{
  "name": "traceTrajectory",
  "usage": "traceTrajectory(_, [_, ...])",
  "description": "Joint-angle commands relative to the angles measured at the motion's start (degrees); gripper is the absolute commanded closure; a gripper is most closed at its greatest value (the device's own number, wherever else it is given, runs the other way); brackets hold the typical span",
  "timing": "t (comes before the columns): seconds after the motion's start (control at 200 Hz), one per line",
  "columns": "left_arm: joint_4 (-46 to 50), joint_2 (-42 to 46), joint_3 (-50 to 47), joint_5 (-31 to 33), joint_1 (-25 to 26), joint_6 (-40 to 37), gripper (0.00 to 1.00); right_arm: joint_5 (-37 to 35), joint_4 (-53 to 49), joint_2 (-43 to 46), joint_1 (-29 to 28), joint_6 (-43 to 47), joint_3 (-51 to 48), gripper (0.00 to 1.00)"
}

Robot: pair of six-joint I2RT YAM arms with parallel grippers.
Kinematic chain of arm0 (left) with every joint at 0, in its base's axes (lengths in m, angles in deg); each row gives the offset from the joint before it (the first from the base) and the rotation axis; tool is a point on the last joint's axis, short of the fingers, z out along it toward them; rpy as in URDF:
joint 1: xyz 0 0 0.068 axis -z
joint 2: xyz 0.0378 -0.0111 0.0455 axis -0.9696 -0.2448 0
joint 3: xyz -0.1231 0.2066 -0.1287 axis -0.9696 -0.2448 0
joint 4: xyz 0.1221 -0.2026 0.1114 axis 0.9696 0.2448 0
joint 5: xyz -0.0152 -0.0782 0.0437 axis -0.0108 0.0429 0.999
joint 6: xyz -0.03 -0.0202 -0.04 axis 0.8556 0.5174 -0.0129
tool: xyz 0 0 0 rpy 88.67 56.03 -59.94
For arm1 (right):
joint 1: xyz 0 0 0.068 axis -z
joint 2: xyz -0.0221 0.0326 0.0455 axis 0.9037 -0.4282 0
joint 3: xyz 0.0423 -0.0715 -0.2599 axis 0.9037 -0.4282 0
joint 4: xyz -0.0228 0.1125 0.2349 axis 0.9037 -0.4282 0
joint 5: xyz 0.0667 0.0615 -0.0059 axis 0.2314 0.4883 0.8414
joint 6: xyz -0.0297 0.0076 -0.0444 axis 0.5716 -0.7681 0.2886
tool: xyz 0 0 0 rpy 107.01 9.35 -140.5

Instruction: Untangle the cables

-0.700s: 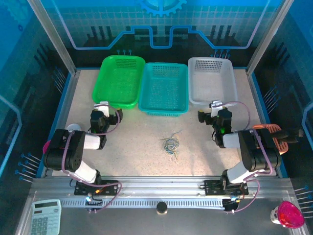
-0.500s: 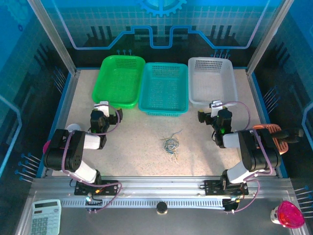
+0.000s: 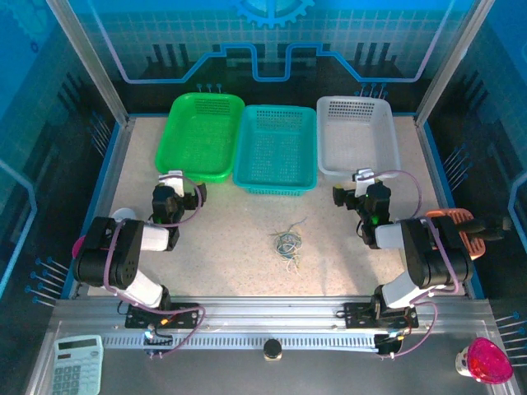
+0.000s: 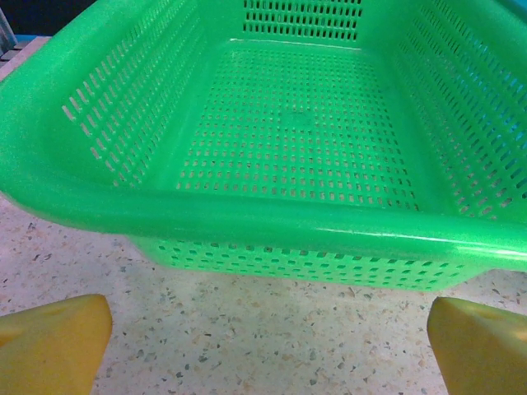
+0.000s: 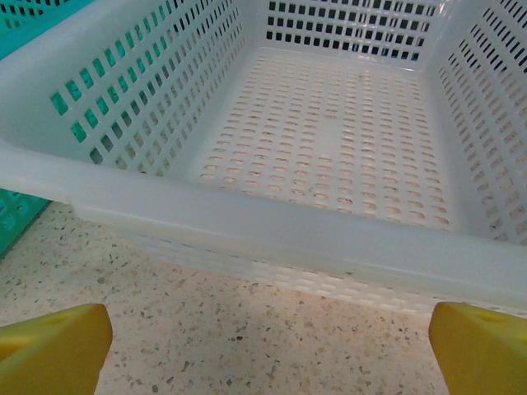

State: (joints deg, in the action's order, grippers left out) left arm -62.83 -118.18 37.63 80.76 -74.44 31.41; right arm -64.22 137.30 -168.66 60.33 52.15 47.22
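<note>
Basically worktop [image 3: 222, 263] first: teal basket [image 3: 276, 148] sits mid-back, left gripper [image 4: 268, 346] to the teal basket's front-left and right gripper [image 5: 268, 346] to its front-right, both spread wide and empty. Cables [image 3: 287, 243] lie in one small knot just in front of the teal basket. Best done by pinning the clump with one gripper and drawing a single loose end outward slowly with the other.

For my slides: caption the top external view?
Left gripper and right gripper open, tangled cables between them; green basket, teal basket, white basket behind.
</note>
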Motion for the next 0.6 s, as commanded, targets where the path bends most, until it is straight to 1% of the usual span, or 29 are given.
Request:
traceTrajectory(0.0, [0.02,-0.28,1.28,-0.95,-0.62,0.28,0.01,1.10,0.21,0.82,0.77,-0.51,0.88,0.00])
traceTrajectory(0.215, [-0.36,-0.22,1.09,-1.17,-0.69,0.28,0.01,1.40,0.30,0.92,1.01,-0.60,0.79,0.00])
traceTrajectory(0.265, [-0.34,0.22,0.90,-2.76,-1.00,0.19,0.01,1.72,0.80,0.98,1.23,-0.85,0.43,0.00])
traceTrajectory(0.305, [0.75,1.45,1.00,-4.31,-1.08,-0.20,0.01,0.47,1.41,1.54,1.24,-1.57,-0.01,0.00])
traceTrajectory(0.36, [3.80,4.27,1.28,-4.83,-1.00,-0.38,0.01,-0.97,0.15,4.98,1.28,-1.66,-0.82,0.00])
traceTrajectory(0.44, [9.94,9.42,2.32,-2.51,-1.10,0.48,0.01,-3.64,-4.12,11.51,0.90,-2.48,-1.64,0.00])
traceTrajectory(0.51, [14.30,12.96,3.53,-1.61,-1.21,1.01,0.01,-5.71,-10.51,17.58,0.88,-4.88,-1.48,0.00])
traceTrajectory(0.595, [18.03,16.70,4.40,-1.22,-1.21,3.00,0.01,-6.11,-18.83,25.24,0.75,-8.81,-1.07,0.00])
